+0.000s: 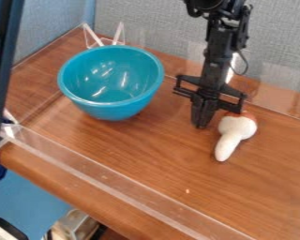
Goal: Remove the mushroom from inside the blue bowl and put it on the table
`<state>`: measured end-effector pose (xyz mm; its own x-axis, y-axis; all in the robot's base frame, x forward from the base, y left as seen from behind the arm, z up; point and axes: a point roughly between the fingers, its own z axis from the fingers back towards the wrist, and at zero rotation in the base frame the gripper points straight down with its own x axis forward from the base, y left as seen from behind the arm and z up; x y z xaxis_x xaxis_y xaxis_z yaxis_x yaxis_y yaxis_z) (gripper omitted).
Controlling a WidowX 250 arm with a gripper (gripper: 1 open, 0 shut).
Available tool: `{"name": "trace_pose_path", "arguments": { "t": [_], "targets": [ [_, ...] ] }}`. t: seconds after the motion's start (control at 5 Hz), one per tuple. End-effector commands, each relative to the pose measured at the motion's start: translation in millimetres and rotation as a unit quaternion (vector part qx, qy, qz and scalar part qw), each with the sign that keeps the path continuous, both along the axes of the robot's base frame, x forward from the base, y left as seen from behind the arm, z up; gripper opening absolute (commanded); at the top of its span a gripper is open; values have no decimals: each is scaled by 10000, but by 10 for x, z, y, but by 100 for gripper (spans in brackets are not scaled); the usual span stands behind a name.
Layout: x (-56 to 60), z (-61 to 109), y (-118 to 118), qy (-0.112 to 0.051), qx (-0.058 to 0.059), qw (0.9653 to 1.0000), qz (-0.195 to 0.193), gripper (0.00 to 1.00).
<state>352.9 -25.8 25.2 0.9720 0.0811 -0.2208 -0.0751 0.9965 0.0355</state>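
1. Right now we see the mushroom [231, 136] lying on its side on the table [140, 164], outside the blue bowl [110, 82], well to the bowl's right.
2. We note the gripper [205, 120] just left of the mushroom, pointing down at the table, jaws pressed together, pinching nothing.
3. We see the bowl upright, nothing visible inside, clear acrylic walls [115, 178] edging the table around it.

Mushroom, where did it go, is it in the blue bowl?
No, the mushroom lies on its side on the table, toward the right of the camera view, just beside the gripper and well apart from the blue bowl.
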Motion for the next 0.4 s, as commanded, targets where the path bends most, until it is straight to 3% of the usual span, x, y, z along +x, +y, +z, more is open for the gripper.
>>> {"name": "trace_pose_path", "arguments": {
  "t": [0.0, 0.2],
  "targets": [
    [89, 444, 48, -422, -1, 9989, -222, 0],
    [105, 594, -41, -436, -14, 9976, -535, 0]
  ]
}}
